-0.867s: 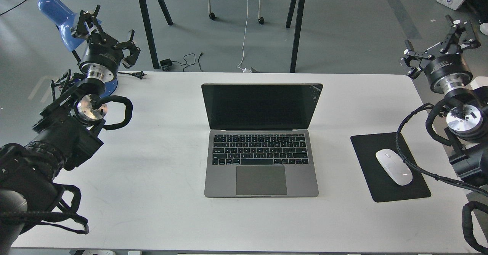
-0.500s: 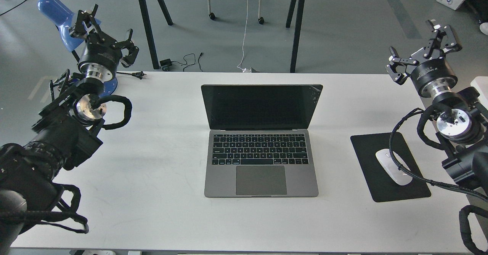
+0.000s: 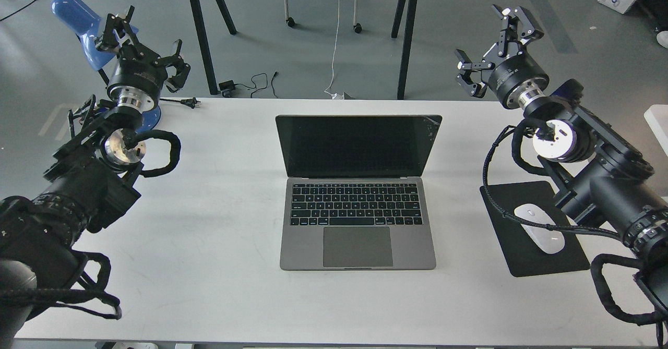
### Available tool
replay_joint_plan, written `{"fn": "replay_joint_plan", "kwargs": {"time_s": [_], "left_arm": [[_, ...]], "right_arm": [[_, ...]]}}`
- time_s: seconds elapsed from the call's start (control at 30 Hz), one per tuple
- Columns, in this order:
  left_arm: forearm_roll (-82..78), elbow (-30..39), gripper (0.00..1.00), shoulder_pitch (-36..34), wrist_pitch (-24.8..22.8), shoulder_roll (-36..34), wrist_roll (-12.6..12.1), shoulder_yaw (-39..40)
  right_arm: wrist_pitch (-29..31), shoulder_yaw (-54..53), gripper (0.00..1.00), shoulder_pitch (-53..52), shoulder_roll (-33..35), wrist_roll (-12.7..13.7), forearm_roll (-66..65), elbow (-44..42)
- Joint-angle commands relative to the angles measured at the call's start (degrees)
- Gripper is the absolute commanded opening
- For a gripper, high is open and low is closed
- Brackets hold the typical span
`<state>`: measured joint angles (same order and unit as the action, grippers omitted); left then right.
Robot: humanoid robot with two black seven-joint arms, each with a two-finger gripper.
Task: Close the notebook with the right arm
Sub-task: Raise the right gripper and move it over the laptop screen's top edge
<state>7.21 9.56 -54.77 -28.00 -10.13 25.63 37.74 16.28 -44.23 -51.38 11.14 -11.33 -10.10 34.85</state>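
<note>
The notebook [image 3: 357,208] stands open in the middle of the white table, black screen upright and facing me, keys and trackpad toward the front edge. My right gripper [image 3: 490,44] is open and empty, raised past the table's far edge, up and to the right of the screen's top right corner and apart from it. My right arm [image 3: 584,166] stretches in from the lower right. My left gripper [image 3: 143,41] is open and empty, raised at the far left corner of the table, well away from the notebook.
A black mouse pad [image 3: 532,229] with a white mouse [image 3: 540,234] lies right of the notebook, partly under my right arm's cable. A blue desk lamp stands behind the left gripper. Black table legs [image 3: 407,36] and floor cables stand beyond the table [image 3: 209,244].
</note>
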Motion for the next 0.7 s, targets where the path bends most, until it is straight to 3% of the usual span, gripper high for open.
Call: {"fn": "replay_joint_plan", "kwargs": {"time_s": [0.0,0.23,0.67], "left_arm": [[-0.01,0.11,1.00,0.10,0.00,-0.06,-0.14,-0.04],[-0.09,0.28,1.00,0.27,0.00,-0.24,-0.23,-0.48],[-0.09,0.28,1.00,0.27,0.00,-0.15,-0.23,-0.65]], "right_arm": [[-0.10,2.92,1.00,-0.82,-2.26,-0.01,0.00,0.13],[-3.44,5.91,1.00,2.42,-2.27,-0.01,0.00,6.70],[-3.44,6.79,1.00,13.23,8.09,0.16,-0.53,23.49]]}}
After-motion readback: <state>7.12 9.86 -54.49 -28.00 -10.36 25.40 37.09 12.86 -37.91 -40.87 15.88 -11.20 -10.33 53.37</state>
